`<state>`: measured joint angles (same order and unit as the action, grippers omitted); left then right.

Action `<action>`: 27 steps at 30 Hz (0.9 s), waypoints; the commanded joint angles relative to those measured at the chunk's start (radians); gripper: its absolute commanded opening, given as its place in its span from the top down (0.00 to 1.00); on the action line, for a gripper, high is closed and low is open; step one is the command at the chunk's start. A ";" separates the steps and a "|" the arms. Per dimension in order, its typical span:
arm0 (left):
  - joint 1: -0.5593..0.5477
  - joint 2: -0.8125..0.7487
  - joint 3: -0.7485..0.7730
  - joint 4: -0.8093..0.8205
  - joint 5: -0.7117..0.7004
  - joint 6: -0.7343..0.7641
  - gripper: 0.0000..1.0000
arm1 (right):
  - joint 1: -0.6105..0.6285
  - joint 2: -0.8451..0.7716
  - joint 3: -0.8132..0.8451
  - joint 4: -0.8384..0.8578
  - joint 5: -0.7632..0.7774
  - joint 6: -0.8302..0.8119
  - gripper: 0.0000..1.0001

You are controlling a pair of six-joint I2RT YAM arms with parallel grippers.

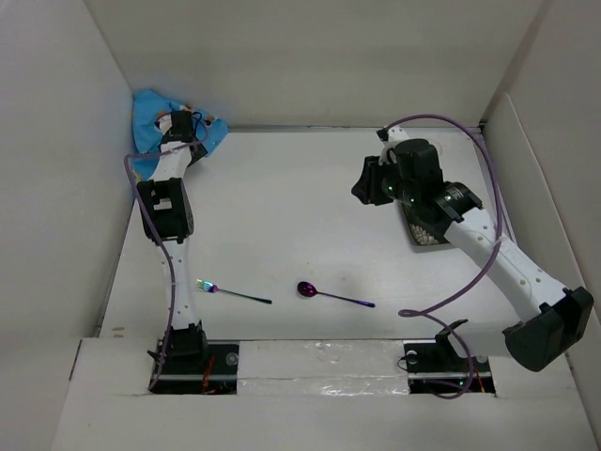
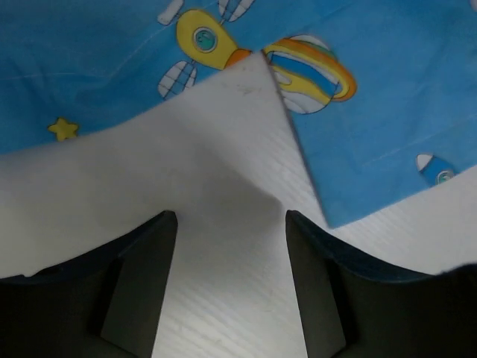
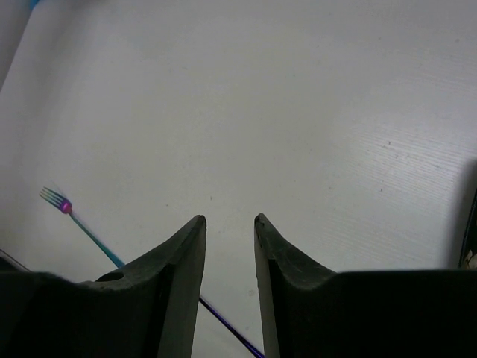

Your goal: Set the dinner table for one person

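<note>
Two empty claws: left claw (image 2: 229, 218) spread at the mat (image 2: 387, 112), right claw (image 3: 228, 221) barely parted; we should pinch one edge squarely.

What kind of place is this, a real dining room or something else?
Probably a robot test bench, not a dining room: a white table walled by white panels, a left arm and right arm bolted at its near edge, just a fork, spoon, blue cloth and dark tray.
</note>
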<state>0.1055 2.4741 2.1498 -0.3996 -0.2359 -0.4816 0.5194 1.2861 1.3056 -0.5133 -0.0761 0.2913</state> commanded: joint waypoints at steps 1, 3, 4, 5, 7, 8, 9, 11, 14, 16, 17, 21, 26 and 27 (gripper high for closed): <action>-0.006 0.003 0.116 0.011 0.015 -0.021 0.42 | 0.030 0.024 0.046 -0.004 -0.025 0.000 0.62; -0.006 0.051 0.143 0.022 0.023 -0.031 0.43 | 0.054 0.053 0.061 -0.008 -0.022 0.014 0.62; -0.006 0.065 0.153 0.028 0.030 -0.031 0.44 | 0.071 0.062 0.067 -0.007 -0.018 0.017 0.62; -0.018 0.100 0.182 0.012 0.036 -0.013 0.46 | 0.071 0.071 0.081 -0.007 -0.014 0.028 0.62; -0.018 0.100 0.188 0.043 0.012 0.012 0.47 | 0.103 0.096 0.095 -0.007 -0.008 0.034 0.63; -0.027 0.106 0.191 0.057 0.010 0.018 0.47 | 0.113 0.102 0.099 0.002 -0.007 0.034 0.63; -0.027 0.112 0.203 0.058 0.023 0.023 0.47 | 0.123 0.108 0.109 0.005 -0.007 0.035 0.63; -0.027 0.127 0.225 0.065 0.053 0.052 0.48 | 0.123 0.128 0.124 0.009 -0.010 0.037 0.64; -0.027 0.150 0.232 0.091 0.112 0.100 0.52 | 0.133 0.157 0.170 0.004 -0.033 0.035 0.65; -0.027 0.180 0.263 0.087 0.182 0.156 0.54 | 0.133 0.166 0.224 -0.007 -0.042 0.032 0.66; -0.027 0.186 0.251 0.105 0.190 0.175 0.56 | 0.133 0.176 0.247 -0.022 -0.047 0.025 0.67; -0.027 0.224 0.292 0.096 0.285 0.212 0.70 | 0.133 0.196 0.377 -0.086 -0.056 -0.006 0.67; -0.027 0.253 0.334 0.052 0.334 0.225 1.00 | 0.133 0.216 0.570 -0.152 -0.056 -0.026 0.68; -0.027 0.253 0.334 0.044 0.339 0.224 1.00 | 0.133 0.219 0.593 -0.156 -0.053 -0.029 0.68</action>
<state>0.0803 2.6930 2.4496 -0.3042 0.0376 -0.2852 0.6479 1.5089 1.7927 -0.6403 -0.1165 0.2916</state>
